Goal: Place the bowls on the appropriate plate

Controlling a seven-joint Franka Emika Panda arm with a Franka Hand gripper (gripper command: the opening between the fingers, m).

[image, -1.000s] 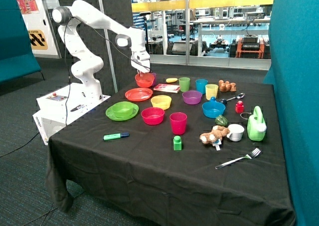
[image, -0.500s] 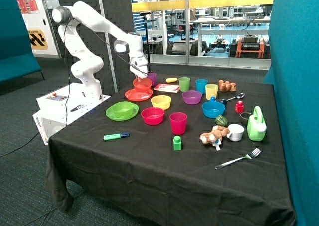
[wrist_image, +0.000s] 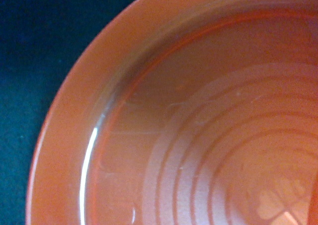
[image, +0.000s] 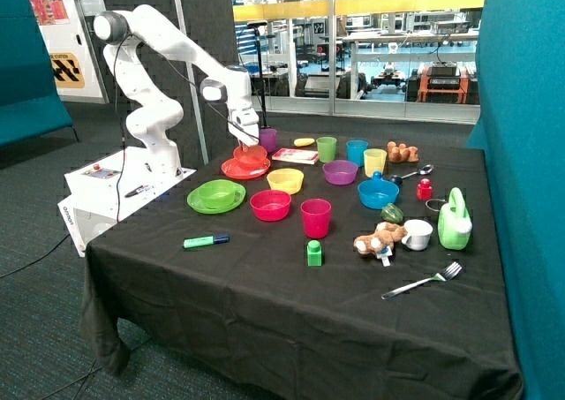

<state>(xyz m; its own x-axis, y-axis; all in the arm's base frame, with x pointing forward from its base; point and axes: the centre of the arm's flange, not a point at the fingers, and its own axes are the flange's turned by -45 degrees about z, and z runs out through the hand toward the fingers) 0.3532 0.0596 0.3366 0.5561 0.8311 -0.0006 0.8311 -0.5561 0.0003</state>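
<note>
Whereas a second ago the gripper (image: 248,144) carried the orange-red bowl (image: 250,154) clear of the table (image: 265,276), behind the red plate (image: 231,170), that bowl now sits low over the plate, at or near touching it. The lime green bowl (image: 216,192) already rests on the green plate (image: 199,204) just in front of the red plate, so the task looks almost finished. The gripper appears to grasp the bowl, but I cannot tell how its fingers stand. The wrist view shows mostly orange-red plastic (wrist_image: 198,135), and contact is hidden.
</note>
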